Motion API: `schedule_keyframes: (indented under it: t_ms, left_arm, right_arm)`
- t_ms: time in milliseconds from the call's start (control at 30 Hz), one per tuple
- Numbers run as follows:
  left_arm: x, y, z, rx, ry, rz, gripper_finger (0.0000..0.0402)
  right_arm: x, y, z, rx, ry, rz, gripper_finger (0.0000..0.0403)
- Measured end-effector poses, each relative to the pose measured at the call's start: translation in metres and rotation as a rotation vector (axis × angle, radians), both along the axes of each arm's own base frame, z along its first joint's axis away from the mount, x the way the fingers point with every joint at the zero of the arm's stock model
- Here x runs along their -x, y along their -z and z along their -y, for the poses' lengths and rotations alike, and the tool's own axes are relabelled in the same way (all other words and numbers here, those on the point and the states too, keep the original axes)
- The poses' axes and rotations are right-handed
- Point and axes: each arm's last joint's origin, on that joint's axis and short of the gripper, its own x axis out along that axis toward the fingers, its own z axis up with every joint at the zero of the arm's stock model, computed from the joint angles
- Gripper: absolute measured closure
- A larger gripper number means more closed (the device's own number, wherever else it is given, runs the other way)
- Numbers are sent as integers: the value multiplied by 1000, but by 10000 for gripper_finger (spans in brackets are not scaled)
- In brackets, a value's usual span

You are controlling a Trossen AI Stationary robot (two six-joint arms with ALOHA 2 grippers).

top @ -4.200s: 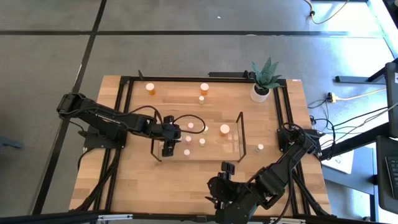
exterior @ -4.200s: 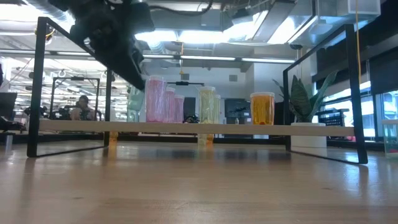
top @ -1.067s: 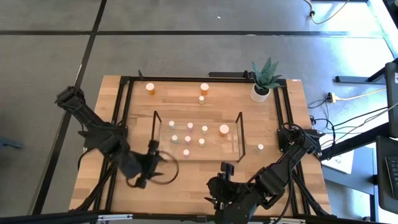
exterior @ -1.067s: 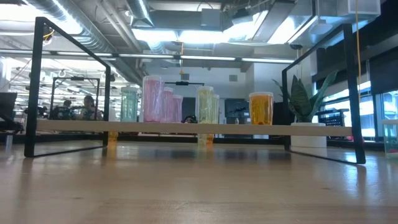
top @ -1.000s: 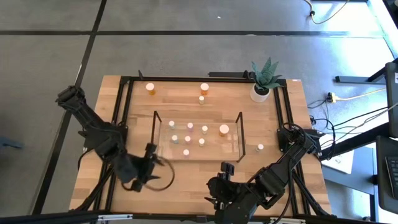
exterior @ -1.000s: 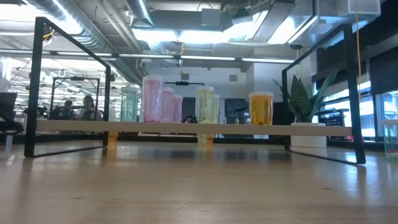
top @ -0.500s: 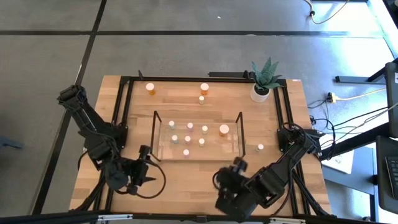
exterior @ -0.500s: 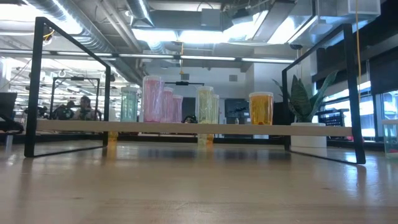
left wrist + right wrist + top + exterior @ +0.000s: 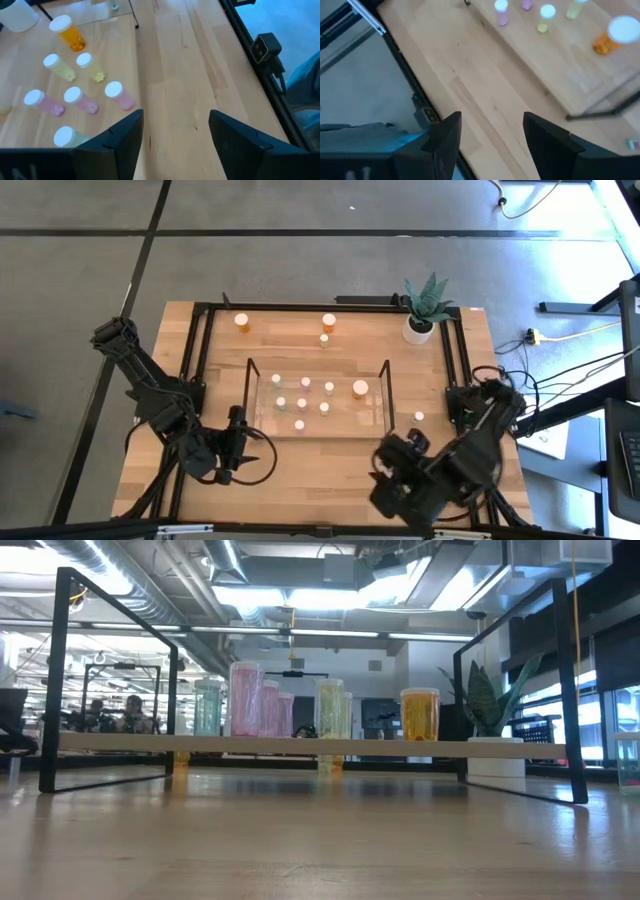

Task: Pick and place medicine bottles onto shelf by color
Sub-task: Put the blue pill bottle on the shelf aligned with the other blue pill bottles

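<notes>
The shelf (image 9: 372, 418), a wooden board with black frame ends, stands mid-table with several white-capped medicine bottles on it: pink (image 9: 298, 424), greenish (image 9: 324, 408) and a larger orange one (image 9: 360, 389). In the low view these stand upright on the shelf board (image 9: 300, 745). Two orange bottles (image 9: 241, 321) (image 9: 329, 321) and a small one (image 9: 324, 339) stand on the table behind the shelf, and a white one (image 9: 418, 417) to its right. My left gripper (image 9: 243, 448) hovers open near the shelf's near left corner. My right gripper (image 9: 392, 463) hovers open over the near edge, right of centre. Both are empty.
A white plant pot (image 9: 418, 328) with a spiky plant stands at the far right corner. Black frame rails (image 9: 200, 360) run along the table's sides and back. Bare wood (image 9: 310, 465) lies between the shelf and the near edge.
My right gripper has travelled along the near edge toward the table's right edge and has rolled about its own axis, staying open. The bottles and the shelf have not moved.
</notes>
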Motion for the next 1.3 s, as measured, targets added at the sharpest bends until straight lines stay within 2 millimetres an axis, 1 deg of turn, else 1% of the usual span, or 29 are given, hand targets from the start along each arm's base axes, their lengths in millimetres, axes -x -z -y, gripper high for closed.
schedule_keyframes:
  t_ms: [67, 133, 200, 300, 500, 600, 700, 833, 933, 1067, 1300]
  left_arm:
    - [-1, 0, -1, 5, -9, 0, 182]
    - [-1, 0, -1, 5, -9, -1, 182]
    - [-1, 0, -1, 6, -9, -2, 182]
    - [-1, 0, -1, 8, -10, -2, 182]
    - [-1, 0, -1, 33, -28, -2, 182]
    - [-1, 0, -1, 34, -29, -2, 182]
    - [-1, 0, -1, 34, -30, -2, 182]
    - [-1, 0, -1, 34, -31, -1, 182]
    - [-1, 0, -1, 35, -31, -1, 182]
    - [-1, 0, -1, 50, -43, -1, 182]
    - [-1, 0, -1, 56, -48, -1, 182]
  right_arm:
    - [12, -3, 1, -17, 16, 2, 188]
    - [25, -1, 5, -20, 61, 9, 188]
    - [37, 0, 16, -32, 135, 21, 188]
    - [56, 2, 40, -74, 230, 3, 188]
    - [90, 25, 84, -88, 378, -52, 188]
    - [102, 44, 97, -106, 453, -122, 188]
    - [111, 66, 107, -132, 554, -230, 188]
    - [114, 94, 115, -104, 613, -340, 188]
    - [108, 108, 117, -109, 586, -338, 188]
    - [103, 124, 126, -101, 596, -387, 188]
    - [89, 157, 140, -150, 559, -418, 188]
